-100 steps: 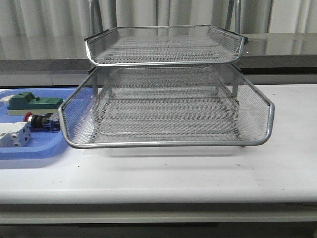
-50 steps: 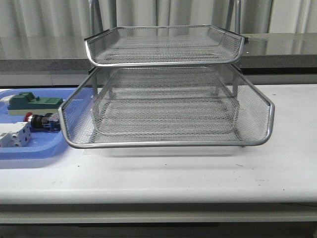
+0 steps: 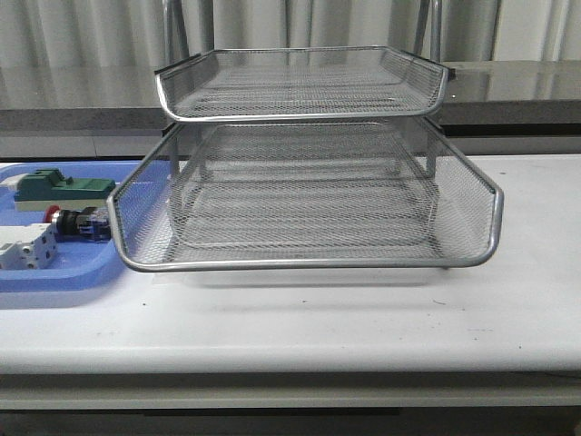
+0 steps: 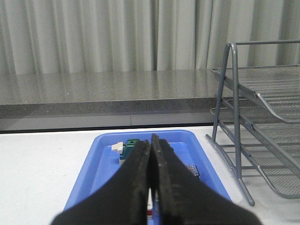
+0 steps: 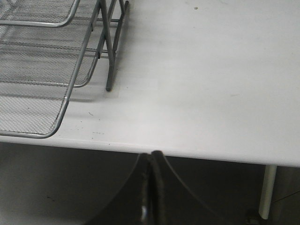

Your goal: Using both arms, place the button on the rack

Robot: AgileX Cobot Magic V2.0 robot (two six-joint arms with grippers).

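Nothing done yet — button (image 3: 80, 221) lying in blue tray (image 3: 54, 277), left of rack (image 3: 309, 195); left gripper (image 4: 151, 176) and right gripper (image 5: 151, 187) fingers closed, empty.

Blue plastic tray (image 3: 54, 277) with two blocks on a white table (image 3: 363, 318), grey curtain (image 3: 300, 23) behind.

Lying at the table's left end, tray shallow and rimmed; inside it, a green-and-beige block (image 3: 62, 190) toward the far side and a white terminal block (image 3: 25, 247) toward the near side, apart from each other. Running along behind the table, a dark speckled stone ledge (image 3: 82, 91), glossy on top. Hanging above that, pale curtain in vertical folds.
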